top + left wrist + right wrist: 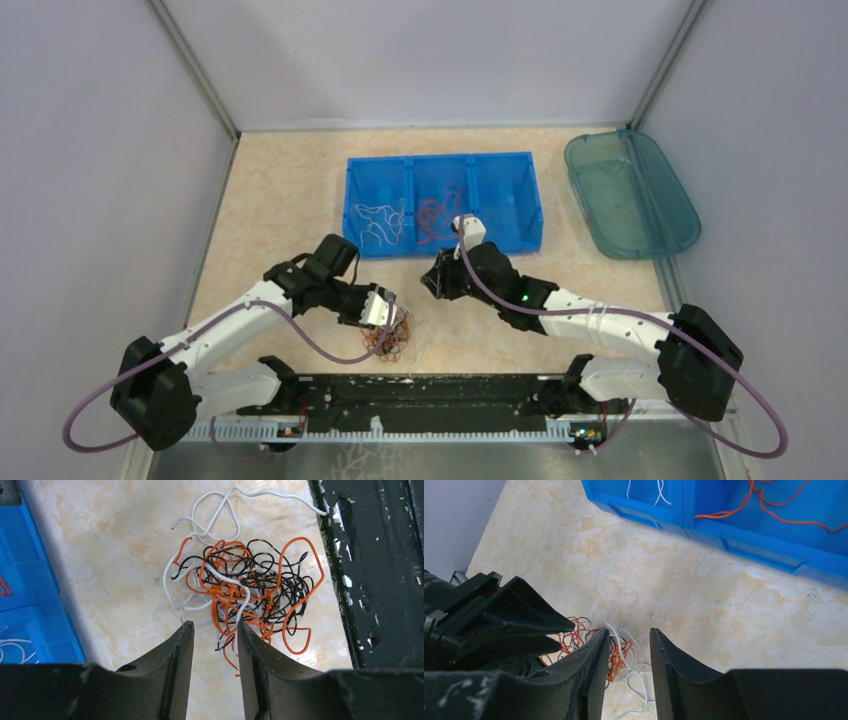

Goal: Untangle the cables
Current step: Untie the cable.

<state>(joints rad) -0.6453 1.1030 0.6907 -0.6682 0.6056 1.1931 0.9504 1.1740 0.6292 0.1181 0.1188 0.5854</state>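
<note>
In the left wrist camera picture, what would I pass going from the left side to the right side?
blue bin → bare marbled tabletop → tangle of white, orange and black cables → black frame

left fingers (172, 655) slightly parted, right fingers (590, 666) likewise

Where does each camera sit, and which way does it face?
Top external: above and behind, looking down on table, blue bin, left arm, right arm.
Left wrist: on the left arm, looking down past the left gripper at the cable tangle.
Right wrist: on the right arm, looking past the right gripper toward the same tangle.
Both wrist views share tangle and bin.
</note>
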